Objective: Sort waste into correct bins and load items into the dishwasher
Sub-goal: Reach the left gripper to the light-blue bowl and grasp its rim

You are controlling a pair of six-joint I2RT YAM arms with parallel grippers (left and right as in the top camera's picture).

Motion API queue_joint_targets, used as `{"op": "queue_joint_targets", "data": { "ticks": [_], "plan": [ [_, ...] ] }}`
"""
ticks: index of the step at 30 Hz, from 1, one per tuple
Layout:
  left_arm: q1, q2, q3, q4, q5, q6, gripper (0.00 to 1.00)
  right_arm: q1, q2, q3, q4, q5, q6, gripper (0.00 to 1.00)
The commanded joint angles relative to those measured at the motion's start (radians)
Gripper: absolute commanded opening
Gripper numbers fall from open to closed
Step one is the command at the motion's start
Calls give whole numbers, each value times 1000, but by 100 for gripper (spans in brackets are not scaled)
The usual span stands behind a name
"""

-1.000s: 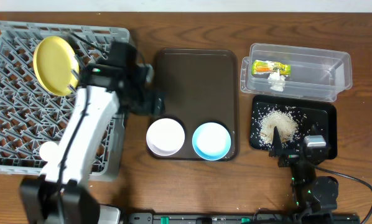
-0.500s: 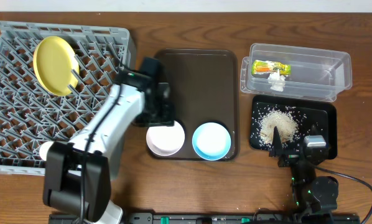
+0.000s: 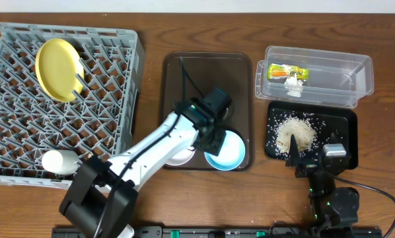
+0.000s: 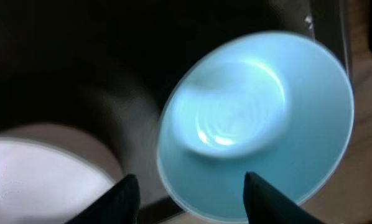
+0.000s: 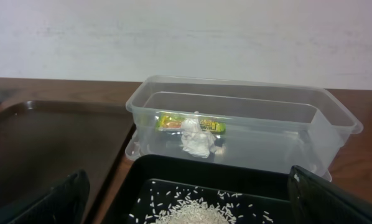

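The light blue bowl [image 3: 229,153] and the white bowl [image 3: 176,158] sit at the front of the brown serving tray [image 3: 211,76]. My left gripper [image 3: 214,131] is open just above the blue bowl [image 4: 254,118], its fingers [image 4: 192,200] straddling the near rim; the white bowl [image 4: 37,180] is beside it. The yellow plate [image 3: 57,68] stands in the grey dish rack [image 3: 26,125]. The wrapper [image 3: 288,71] and white scrap [image 3: 293,84] lie in the clear tub [image 3: 316,53]. Rice crumbs [image 3: 296,132] lie in the black tray [image 3: 339,122]. My right gripper [image 3: 314,149] is open and empty over it.
In the right wrist view, the clear tub [image 5: 242,93] holds the wrapper [image 5: 173,123] and scrap [image 5: 198,142]. The black tray [image 5: 173,171] with rice [image 5: 192,214] lies between my right fingers [image 5: 192,205]. My left arm crosses the white bowl.
My left arm has swung right from the dish rack, past the white bowl, to the blue bowl. The right arm has not moved.
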Motion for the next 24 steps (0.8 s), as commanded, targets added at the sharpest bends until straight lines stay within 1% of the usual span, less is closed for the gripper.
{"op": "queue_joint_targets", "data": {
  "ticks": [1, 4, 9, 10, 12, 13, 14, 16, 18, 20, 22, 24],
  "plan": [
    [-3, 18, -47, 61, -45, -12, 52, -8, -6, -3, -2, -3, -8, 99],
    [-2, 38, -62, 93, -83, -42, 50, -8, -6, -3, -2, -3, -8, 99],
    [-3, 93, -63, 112, -78, -50, 45, -8, -6, -3, -2, -3, -8, 99],
    [-3, 98, -63, 112, -74, -53, 40, -8, -6, -3, -2, -3, -8, 99],
    [-3, 97, -61, 111, -66, -52, 23, -8, -6, -3, -2, -3, -8, 99],
    [-3, 94, -55, 108, -66, -52, 19, -8, -6, -3, -1, -3, -8, 99],
    [-2, 89, -42, 101, -64, -52, 12, -8, -6, -3, -2, -3, -8, 99],
    [0, 72, -3, 72, -64, -52, 7, -8, -6, -3, -1, -3, -8, 99],
    [4, 42, 56, 25, -64, -30, 6, -8, -6, -3, -2, -3, -8, 99],
    [13, 7, 120, -23, -96, -13, 6, -8, -6, -3, -2, -3, -8, 99],
    [32, -35, 190, -76, -193, 14, 6, -8, -6, -3, -2, -3, -8, 99],
    [59, -78, 248, -115, -331, 54, 6, -8, -6, -3, -2, -3, -8, 99]
  ]
}}
